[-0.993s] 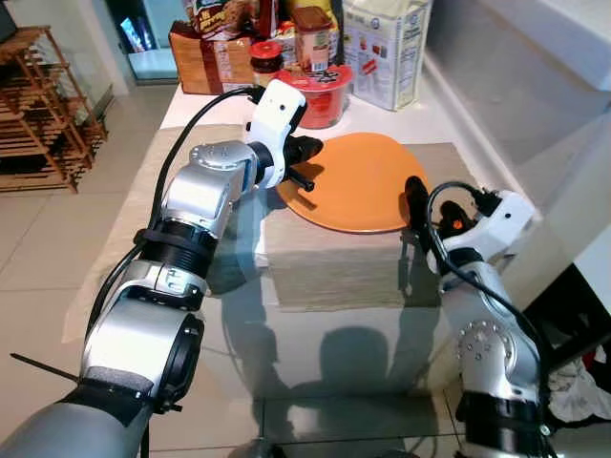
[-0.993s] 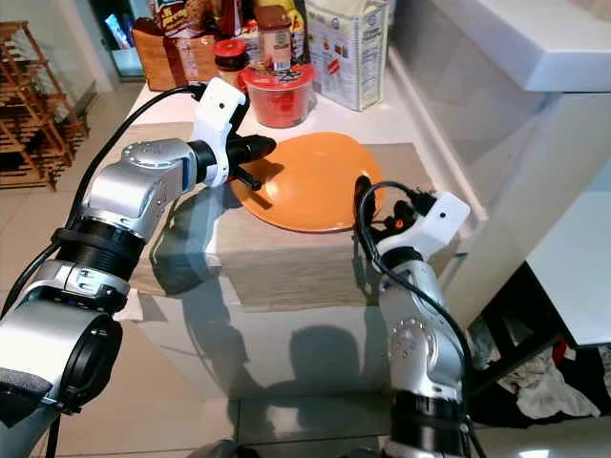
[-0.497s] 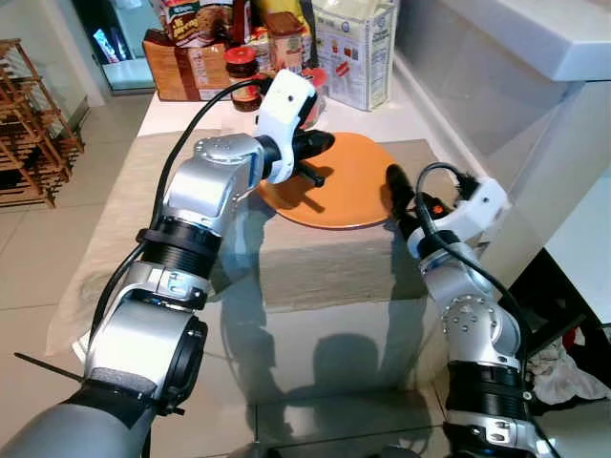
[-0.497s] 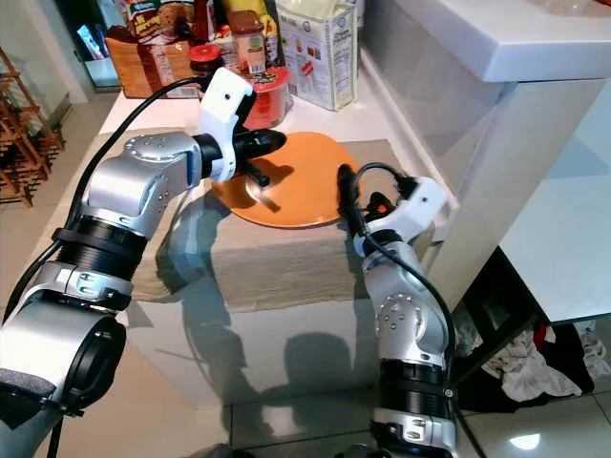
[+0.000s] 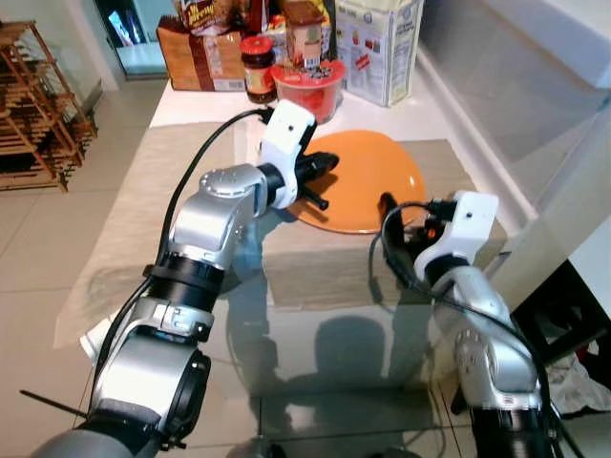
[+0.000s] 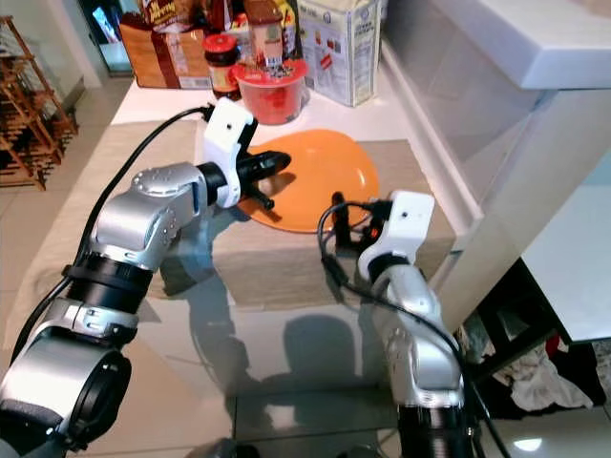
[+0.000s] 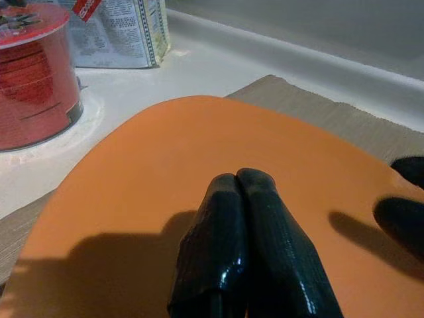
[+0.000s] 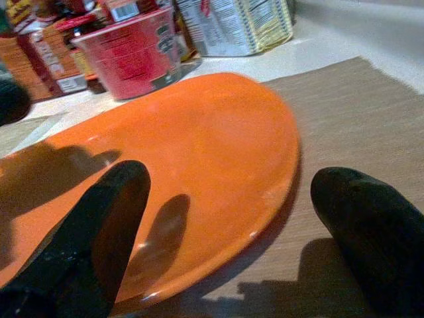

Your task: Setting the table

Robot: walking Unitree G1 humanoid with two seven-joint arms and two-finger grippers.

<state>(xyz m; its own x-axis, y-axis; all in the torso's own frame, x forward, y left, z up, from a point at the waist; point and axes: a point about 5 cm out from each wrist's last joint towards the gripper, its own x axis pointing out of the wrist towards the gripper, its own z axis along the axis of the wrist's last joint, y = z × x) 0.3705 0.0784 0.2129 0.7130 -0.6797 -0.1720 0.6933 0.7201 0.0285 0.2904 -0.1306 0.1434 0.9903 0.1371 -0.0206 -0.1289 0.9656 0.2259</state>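
Risk sits at the orange plate [image 5: 361, 179]: my clenched left claw [image 7: 244, 192] above it and released right claw [image 8: 232, 218] straddling its near rim could shove it off the placemat [image 5: 325, 272].

Two silver arms are seen, made of round, shiny metal parts. Black ribbed rings are set between the parts, like thick rubber bands. A white box-shaped block is fixed at each wrist. Long black cables are looped from the arms up to the white blocks. On the right wrist a small red and orange spot is seen beside the cable. The left gripper [image 5: 318, 168] is fitted with two long black fingers [image 7: 246, 245], smooth and glossy with rounded tips. The right gripper [image 8: 225, 225] has the same black fingers [image 8: 99, 238], thick and rounded.
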